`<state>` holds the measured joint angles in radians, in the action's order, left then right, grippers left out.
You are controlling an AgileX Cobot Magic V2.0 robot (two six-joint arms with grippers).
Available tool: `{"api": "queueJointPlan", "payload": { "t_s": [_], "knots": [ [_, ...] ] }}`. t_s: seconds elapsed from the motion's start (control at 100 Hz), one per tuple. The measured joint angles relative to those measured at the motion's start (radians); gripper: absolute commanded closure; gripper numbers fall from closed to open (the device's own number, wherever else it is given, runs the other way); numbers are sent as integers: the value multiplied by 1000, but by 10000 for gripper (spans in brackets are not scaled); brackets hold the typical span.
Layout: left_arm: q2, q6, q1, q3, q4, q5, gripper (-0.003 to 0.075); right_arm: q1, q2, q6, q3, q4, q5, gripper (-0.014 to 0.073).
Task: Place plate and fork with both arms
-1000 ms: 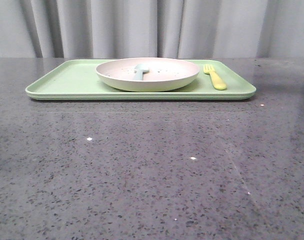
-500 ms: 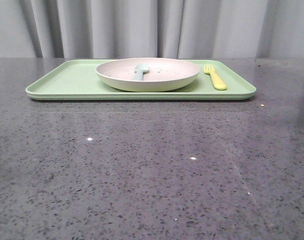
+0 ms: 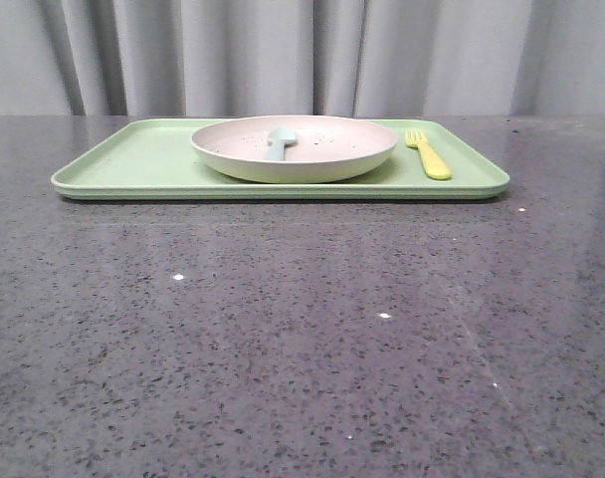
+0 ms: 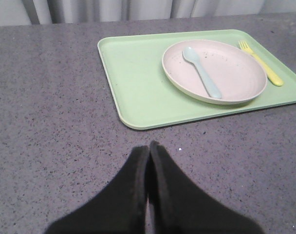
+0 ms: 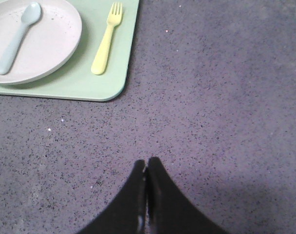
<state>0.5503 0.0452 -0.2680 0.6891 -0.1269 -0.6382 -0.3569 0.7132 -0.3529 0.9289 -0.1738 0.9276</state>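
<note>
On the light-green tray (image 3: pixel 133 164) at the table's (image 3: pixel 302 339) far side, your plate (image 3: pixel 312 164) sat right of centre with a pale blue spoon (image 4: pixel 202 72) lying in it. Your fork (image 5: pixel 107 40) lay flat on the tray just right of the plate, apart from it. Your left gripper (image 4: pixel 149 151) and right gripper (image 5: pixel 146 165) each had their 2 fingers pressed together, holding nothing, above bare table short of the tray.

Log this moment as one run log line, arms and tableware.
left gripper: shut, empty | right gripper: shut, empty | plate: on tray, spoon inside | fork: on tray, right of plate
</note>
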Motion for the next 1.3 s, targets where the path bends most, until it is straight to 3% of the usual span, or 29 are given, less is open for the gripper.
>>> {"api": "queueJointPlan", "payload": {
  "t_s": [0.71, 1.3],
  "knots": [
    [-253, 0, 0, -180, 0, 39, 741, 0, -437, 0, -307, -20, -109, 610],
    [-257, 0, 0, -181, 0, 53, 741, 0, -456, 1, -316, -21, -119, 610]
  ]
}}
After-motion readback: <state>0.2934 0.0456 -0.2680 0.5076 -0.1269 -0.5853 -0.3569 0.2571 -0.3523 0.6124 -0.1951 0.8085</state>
